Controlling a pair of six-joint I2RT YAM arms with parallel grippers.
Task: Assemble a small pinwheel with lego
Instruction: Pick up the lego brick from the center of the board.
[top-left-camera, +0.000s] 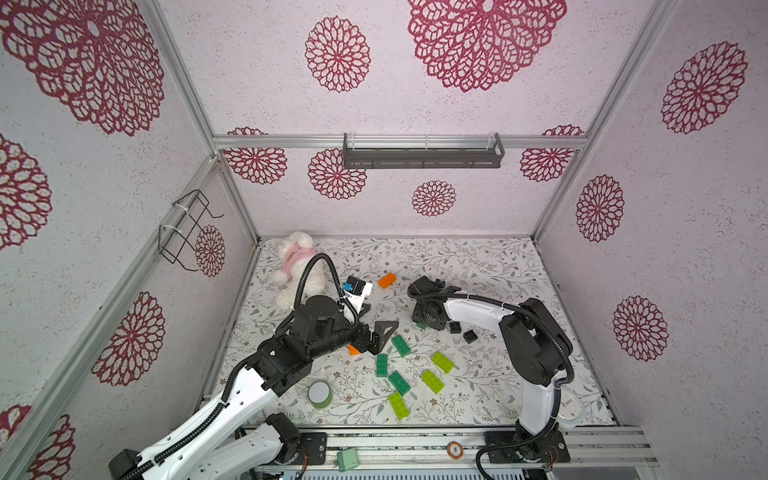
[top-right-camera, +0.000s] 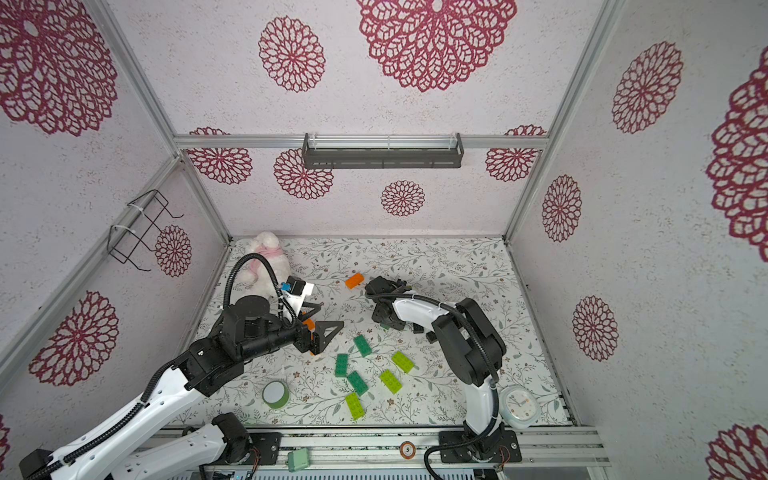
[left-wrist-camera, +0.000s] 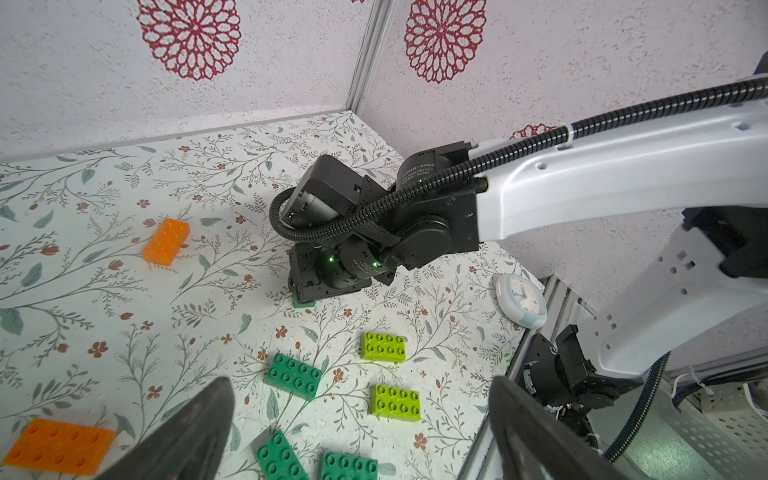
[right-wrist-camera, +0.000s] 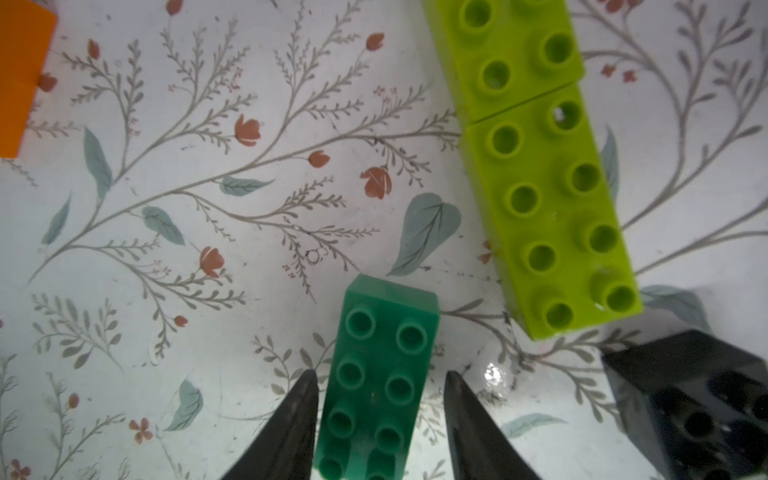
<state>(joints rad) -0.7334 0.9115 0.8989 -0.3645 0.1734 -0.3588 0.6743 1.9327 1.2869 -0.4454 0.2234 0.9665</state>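
Observation:
In the right wrist view my right gripper (right-wrist-camera: 381, 376) straddles a dark green lego brick (right-wrist-camera: 390, 316) lying on the mat. One finger touches its side and a gap shows at the other. Lime green bricks (right-wrist-camera: 552, 208) and a black brick (right-wrist-camera: 698, 407) lie close by. In a top view that brick (top-left-camera: 421, 326) peeks out under the right wrist. My left gripper (top-left-camera: 376, 320) hangs wide open and empty above the mat (left-wrist-camera: 359, 392), next to an orange brick (left-wrist-camera: 58, 446). Another orange brick (top-left-camera: 387, 280) lies farther back. Dark green (top-left-camera: 400, 345) and lime bricks (top-left-camera: 442, 361) are scattered at the front middle.
A green tape roll (top-left-camera: 320, 394) stands near the front left. A white plush toy (top-left-camera: 297, 270) lies in the back left corner. A round clock (top-right-camera: 518, 405) rests by the right arm's base. A mint-green box (top-left-camera: 347, 459) sits on the front rail.

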